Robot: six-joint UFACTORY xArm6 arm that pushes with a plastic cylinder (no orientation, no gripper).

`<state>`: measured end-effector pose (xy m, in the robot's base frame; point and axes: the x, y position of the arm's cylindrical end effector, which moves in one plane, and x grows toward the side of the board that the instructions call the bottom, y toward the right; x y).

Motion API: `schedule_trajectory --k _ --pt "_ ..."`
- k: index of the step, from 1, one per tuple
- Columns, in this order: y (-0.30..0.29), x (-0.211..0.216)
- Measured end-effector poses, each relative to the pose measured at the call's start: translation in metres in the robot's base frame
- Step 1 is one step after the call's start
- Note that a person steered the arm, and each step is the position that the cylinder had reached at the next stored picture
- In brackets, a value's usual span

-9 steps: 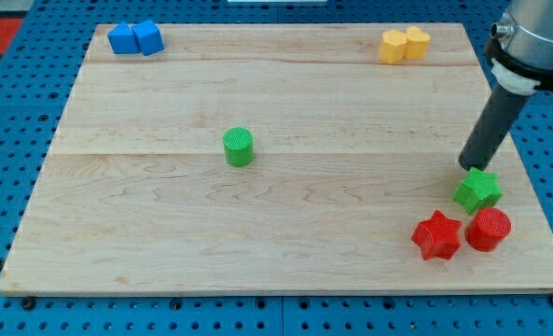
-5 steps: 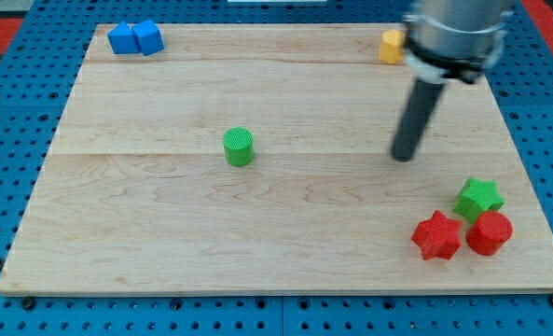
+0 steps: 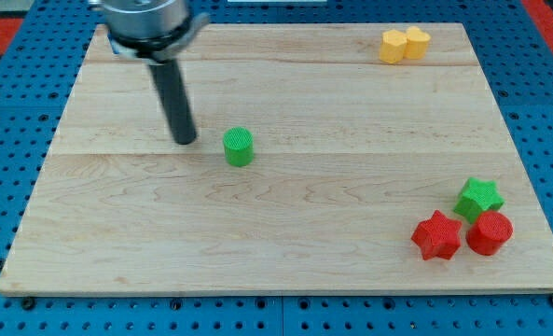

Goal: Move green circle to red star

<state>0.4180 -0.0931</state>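
Note:
The green circle (image 3: 239,147) is a short green cylinder standing left of the board's middle. My tip (image 3: 184,141) rests on the board just to its left, a small gap between them. The red star (image 3: 436,235) lies near the bottom right corner, far to the right of the green circle. The rod rises from the tip toward the view's top left.
A green star (image 3: 478,198) and a red circle (image 3: 489,231) sit beside the red star at the bottom right. Two yellow blocks (image 3: 404,44) lie at the top right. The arm's body covers the top left corner of the wooden board (image 3: 285,261).
My tip has swept leftward across the board, from beside the green star to just left of the green circle. The green star and red circle have shifted slightly; the other blocks have not moved. The arm now hides the blue blocks.

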Motion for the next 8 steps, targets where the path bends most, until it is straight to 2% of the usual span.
schedule_trajectory --k 1,2,3,4,5,6,7,8 --pt "0.097 0.0" --pt "0.165 0.014" --pt "0.133 -0.004" --pt "0.055 -0.03" --pt "0.005 -0.018" --pt "0.051 0.019" --pt "0.135 0.037" --pt "0.158 0.038"
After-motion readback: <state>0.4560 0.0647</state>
